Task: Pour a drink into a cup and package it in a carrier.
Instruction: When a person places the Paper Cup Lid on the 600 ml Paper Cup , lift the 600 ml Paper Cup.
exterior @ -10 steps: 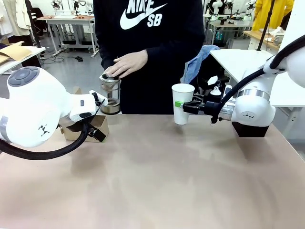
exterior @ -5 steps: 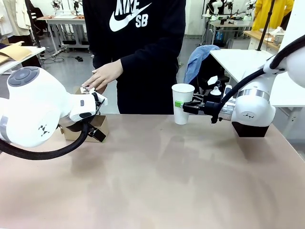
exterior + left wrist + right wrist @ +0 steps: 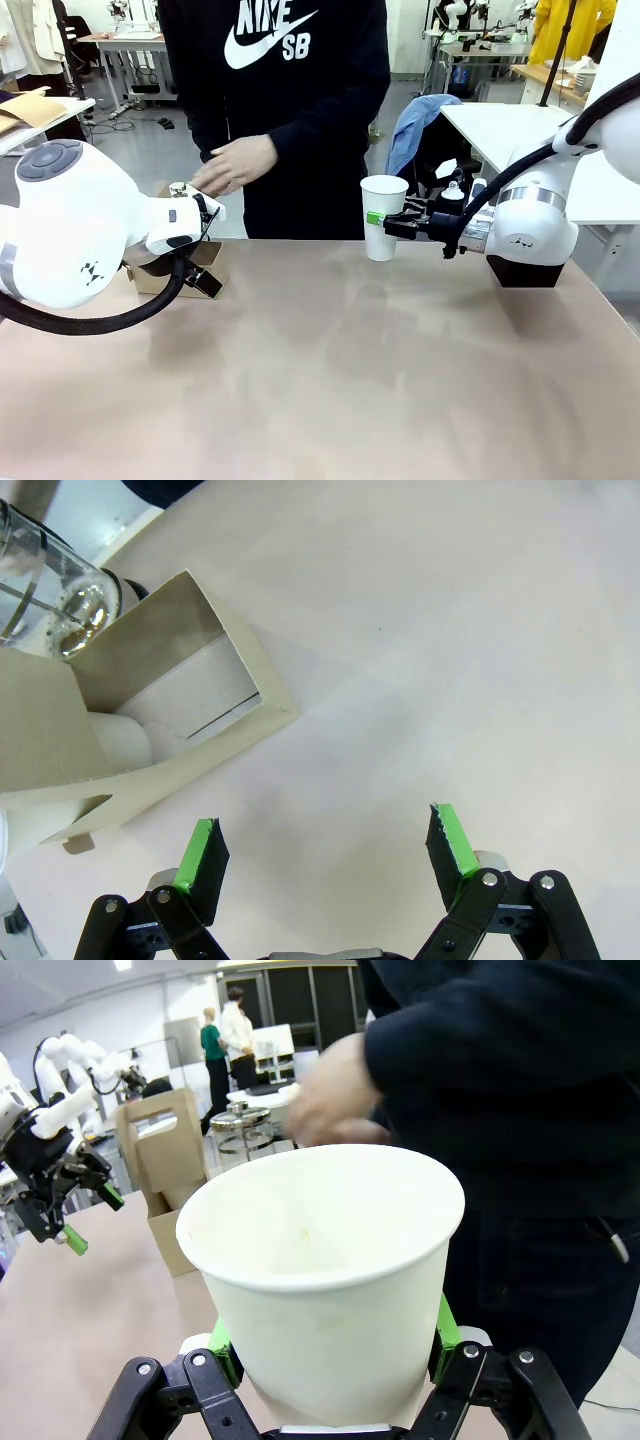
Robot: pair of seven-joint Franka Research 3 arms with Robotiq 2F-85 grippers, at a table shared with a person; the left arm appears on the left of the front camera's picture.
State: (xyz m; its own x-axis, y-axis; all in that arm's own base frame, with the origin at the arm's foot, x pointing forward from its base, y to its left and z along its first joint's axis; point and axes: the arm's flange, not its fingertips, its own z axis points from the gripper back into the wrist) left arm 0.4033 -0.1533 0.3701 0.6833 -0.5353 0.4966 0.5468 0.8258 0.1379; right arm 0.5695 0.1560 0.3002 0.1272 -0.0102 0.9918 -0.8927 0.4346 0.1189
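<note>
One wide beige counter [image 3: 330, 390] spans the front view. At its far edge stands a person in a black printed sweatshirt [image 3: 300, 110], one hand [image 3: 235, 165] just above the metal top of a clear glass press jug w/ steel frame [image 3: 180, 189]. The white left arm [image 3: 70, 235] bulks over the counter's left side. The white right arm [image 3: 530, 225] reaches in from the right, wrist level.

The brown cardboard drink carrier w/ tall handle tab [image 3: 150, 281] sits on the counter at far left, partly behind the left arm, w/ the jug just beside it. The left wrist view looks into a carrier compartment holding a white rounded shape [image 3: 125, 742]; can't tell what it is.

The tall plain white paper cup [image 3: 384, 216] is upright & open-topped at far centre, in front of the person & well apart from the carrier. Its base is held clear of the counter.

The right gripper [image 3: 335, 1355] is clenched on the cup's wall at mid-height, a green pad on each side. The left gripper [image 3: 325, 840] is released, fingers spread wide over bare counter, just beside the carrier.
</note>
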